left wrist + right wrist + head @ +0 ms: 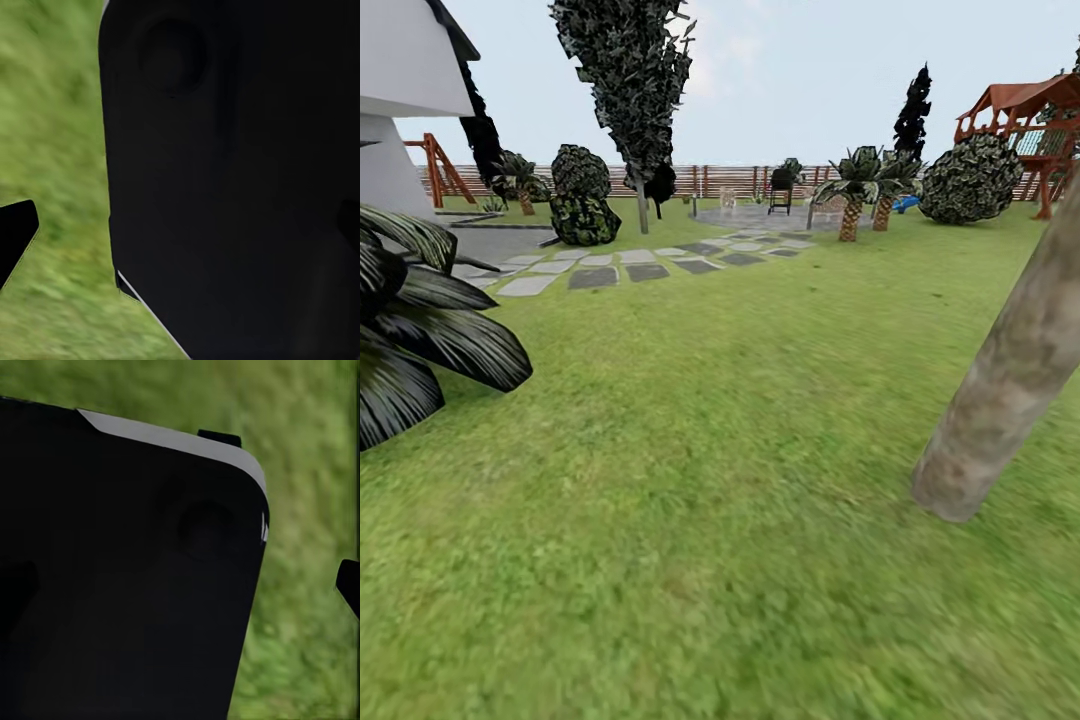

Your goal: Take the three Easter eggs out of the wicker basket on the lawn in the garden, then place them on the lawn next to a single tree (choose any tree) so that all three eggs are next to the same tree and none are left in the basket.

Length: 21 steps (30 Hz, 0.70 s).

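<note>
Wide open lawn (700, 480) ahead in the head view, mottled green and running all the way back to a brown slatted fence (730, 180). Close on the right, a thick pale grey-tan trunk (1010, 370) leans across the corner, its base planted in the grass; the foliage is out of frame. On the left edge, dark striped fronds of a plant (420, 330) poke in, and above them stands the white wall of the house (395, 110). Farther back, grey stepping stones (630, 265) trail over the grass toward a paved patio (760, 215), where a dark chair (780, 195) stands. A tall tree (625, 80) with dark speckled foliage rises just behind the stones, round bushes (580, 195) to its left. Two short palms (865, 195) sit beside the patio, another big round bush (970, 180) right of them, and a red wooden play frame (1025, 125) at the far right. Now the left wrist view: a big black body part (232, 180) up close, blurred grass (52, 150) beside it, and one dark tip (15, 236) at the edge, so how the left jaws stand I cannot tell. Right wrist view: another black panel (127, 577) with a pale edge, grass (307, 510) behind, a dark tip (349, 585) at the border, and the right jaws' state can't be made out either.
</note>
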Available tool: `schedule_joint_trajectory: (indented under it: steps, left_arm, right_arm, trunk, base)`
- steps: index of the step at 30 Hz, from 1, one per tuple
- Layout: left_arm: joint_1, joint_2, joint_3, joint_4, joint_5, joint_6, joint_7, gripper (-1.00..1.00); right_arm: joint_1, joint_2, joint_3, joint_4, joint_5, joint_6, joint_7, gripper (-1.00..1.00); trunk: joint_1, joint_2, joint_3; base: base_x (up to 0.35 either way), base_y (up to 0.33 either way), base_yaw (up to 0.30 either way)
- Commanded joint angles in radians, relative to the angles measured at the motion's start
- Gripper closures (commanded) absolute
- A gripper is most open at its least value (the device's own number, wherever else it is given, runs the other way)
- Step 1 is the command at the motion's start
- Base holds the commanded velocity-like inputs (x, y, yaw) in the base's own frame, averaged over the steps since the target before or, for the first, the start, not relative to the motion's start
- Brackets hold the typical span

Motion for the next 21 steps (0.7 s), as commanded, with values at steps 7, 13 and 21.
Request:
schedule_joint_trajectory:
  steps: [7,13,21]
  left_arm:
    - [0.0,0.001,0.001,0.0,0.001,-0.001,0.0,-1.0]
    - [-0.001,0.001,0.0,0.0,0.0,-0.001,0.0,-1.0]
    - [0.0,0.001,0.0,0.0,0.0,-0.001,0.0,-1.0]
  right_arm:
    - [-0.001,0.0,0.002,0.001,0.003,-0.005,0.0,-1.0]
    - [0.0,0.001,0.002,-0.001,0.004,-0.005,0.0,-1.0]
    - [-0.001,0.0,0.002,-0.001,0.003,-0.005,0.0,-1.0]
  trunk:
    - [0.001,0.0,-0.001]
    - [0.001,0.0,-0.001]
    - [0.001,0.0,-0.001]
  base:
    - [0.339,0.0,0.0]
    - [0.339,0.0,0.0]
    - [0.339,0.0,0.0]
